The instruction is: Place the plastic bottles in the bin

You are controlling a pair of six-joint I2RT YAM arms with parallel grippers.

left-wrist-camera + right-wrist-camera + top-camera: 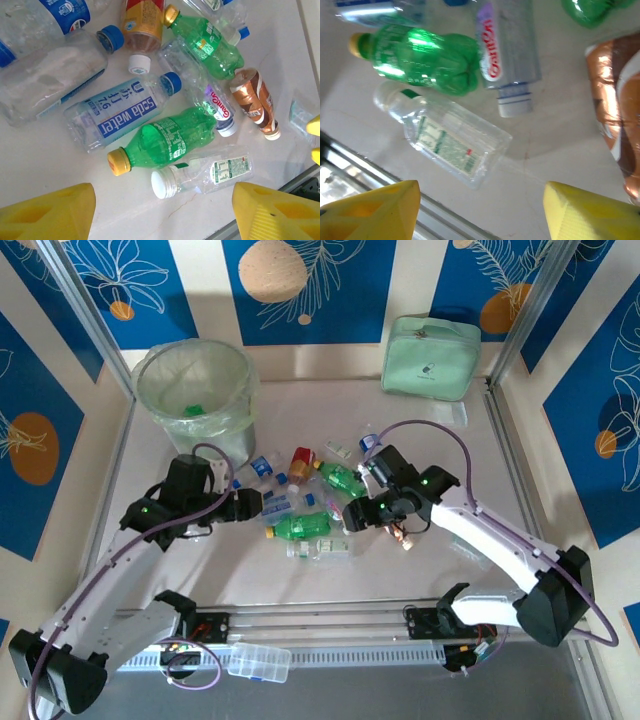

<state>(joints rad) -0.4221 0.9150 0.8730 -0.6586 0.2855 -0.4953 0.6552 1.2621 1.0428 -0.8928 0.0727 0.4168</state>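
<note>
Plastic bottles — lying beyond the jaws' tips | left jaws spread, empty | right jaws spread, empty

In your left wrist view, the bottom edge cuts off both yellow fingers of the left gripper. The top-left corner crops a big clear bottle, and the top edge crops the orange-brown bottle. Two yellow tips poke in at the right edge, the rest out of frame. Your right wrist view is smeared throughout: the print on the flat clear bottle is unreadable, the copper-brown bottle runs off the right edge, and a green bottle is clipped at the top. From overhead, the arms cover part of the bottle pile, and a green something inside the bin is too small to name.
</note>
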